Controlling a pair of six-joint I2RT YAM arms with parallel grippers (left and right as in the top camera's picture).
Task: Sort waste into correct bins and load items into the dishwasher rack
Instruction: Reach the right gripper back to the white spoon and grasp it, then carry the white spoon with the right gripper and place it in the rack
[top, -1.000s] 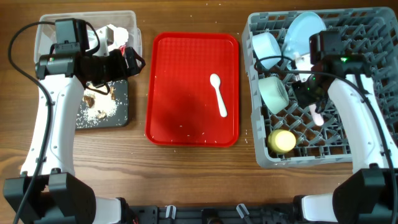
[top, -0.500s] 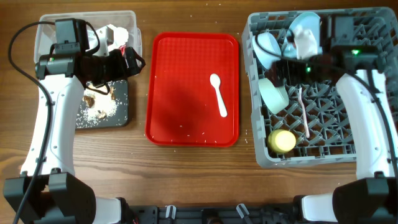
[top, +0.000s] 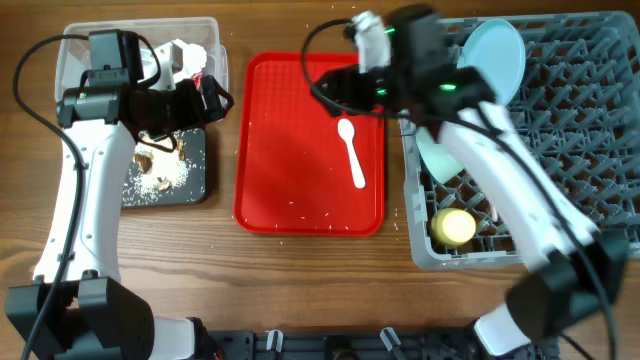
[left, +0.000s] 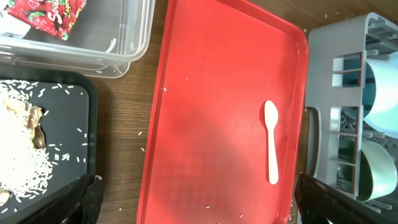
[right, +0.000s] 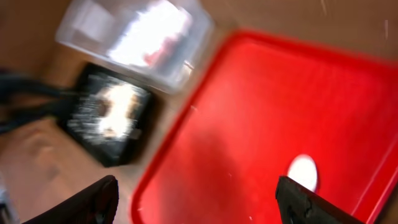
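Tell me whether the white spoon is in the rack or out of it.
Out: the spoon lies flat on the red tray, left of the rack.
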